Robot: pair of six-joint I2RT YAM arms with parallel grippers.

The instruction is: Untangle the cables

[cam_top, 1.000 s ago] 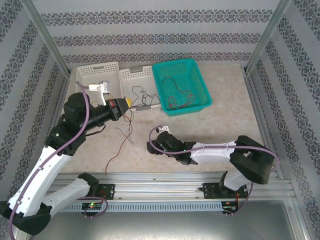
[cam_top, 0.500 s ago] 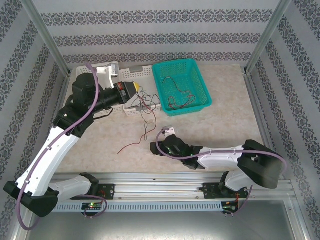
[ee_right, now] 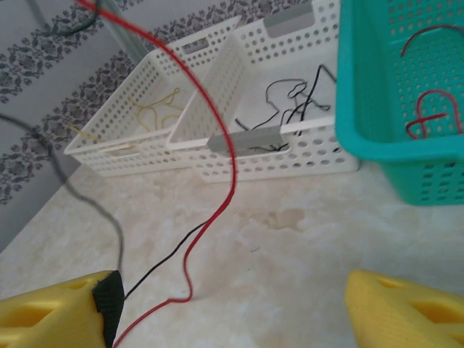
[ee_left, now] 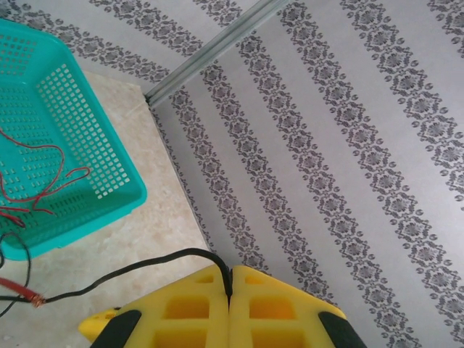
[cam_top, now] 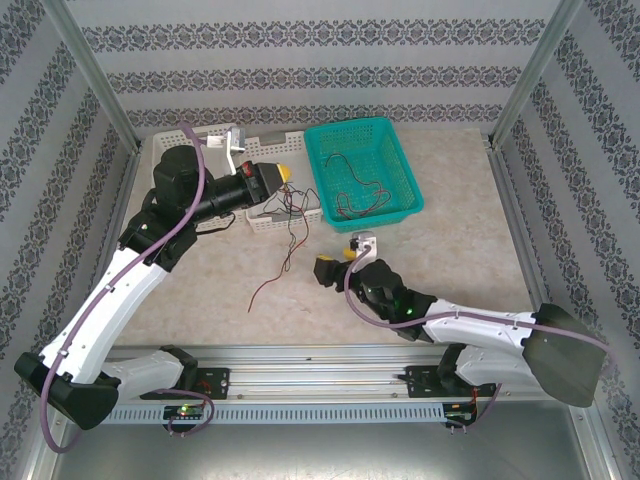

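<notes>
While pressed pad to pad at the bottom of the left wrist view, pinches a black cable in the seam of the left gripper, trailing it off to the lower left beside a red cable. From above, holds that left gripper raised over the middle white basket, with the cables hanging from it in a loose strand that ends on the table at lower centre. Gets there on a left arm rising from the lower left, elbow bent, forearm level and pointing right.

Spreads the right gripper wide, one yellow finger in each bottom corner of the right wrist view, gripping nothing. From above, keeps the right gripper low at centre frame, just right of the hanging strand and apart from it, on a right arm stretched long and low from the lower right.

Further out, finds yellow cables in the left white basket, black ones in the middle basket, red ones in the teal basket at upper centre. Beyond that, beige marbled tabletop, grey patterned wallpaper in stripes on three sides, metal posts at the corners, a rail along the bottom edge.
</notes>
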